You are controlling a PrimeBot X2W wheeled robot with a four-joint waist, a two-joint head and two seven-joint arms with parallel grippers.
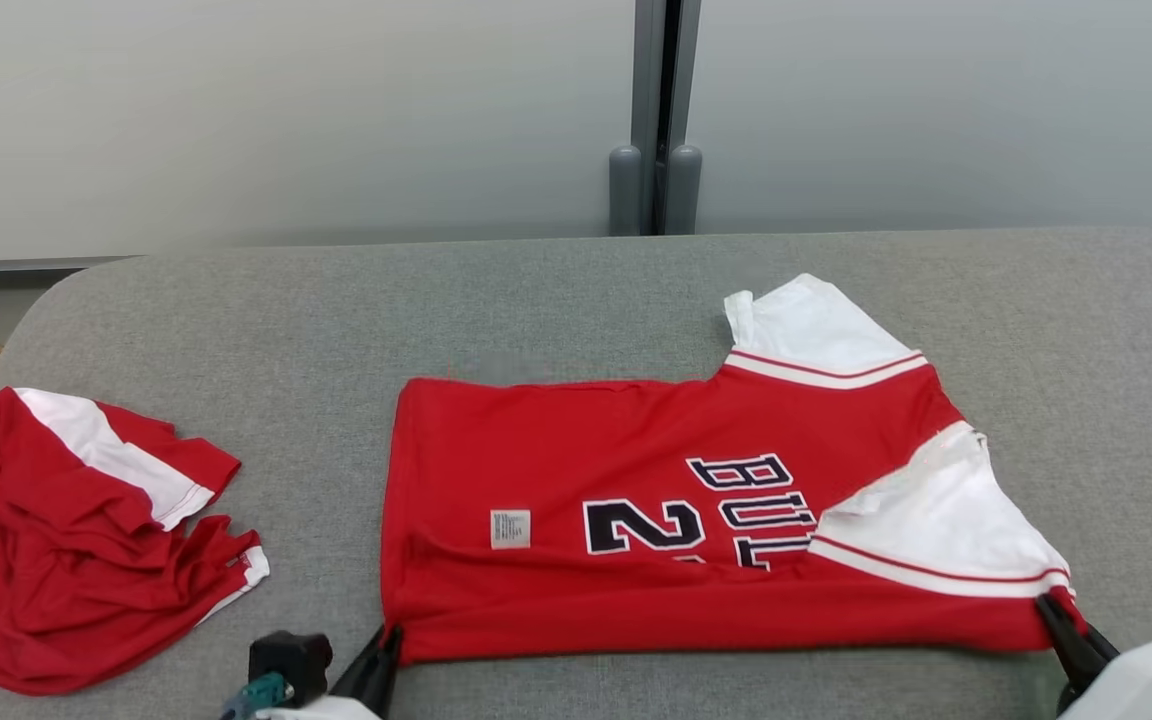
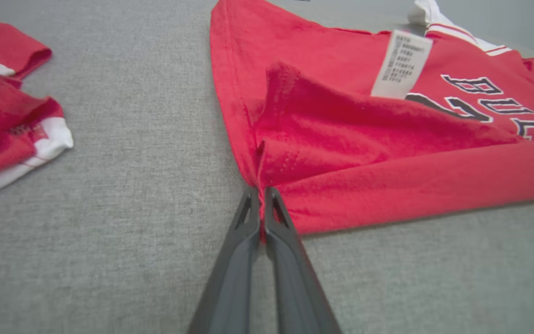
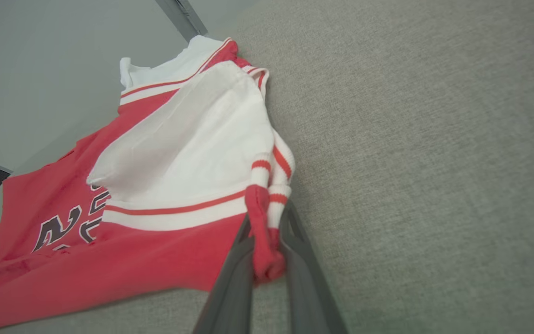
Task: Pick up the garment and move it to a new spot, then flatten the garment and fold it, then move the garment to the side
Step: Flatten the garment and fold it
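Left gripper (image 1: 391,636) and right gripper (image 1: 1048,606) each pinch a near jersey (image 1: 636,470) corner

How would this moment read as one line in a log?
jersey: near edge folded over | left gripper: shut on hem corner | right gripper: shut on sleeve-end corner | second red garment: crumpled, left

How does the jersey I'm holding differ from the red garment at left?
The jersey lies spread out; the left garment sits in a crumpled heap. The jersey is pinched at both near corners by the left gripper and right gripper; the left garment is untouched. Dark lettering shows on the jersey, none on the left garment. Both are red with white trim.
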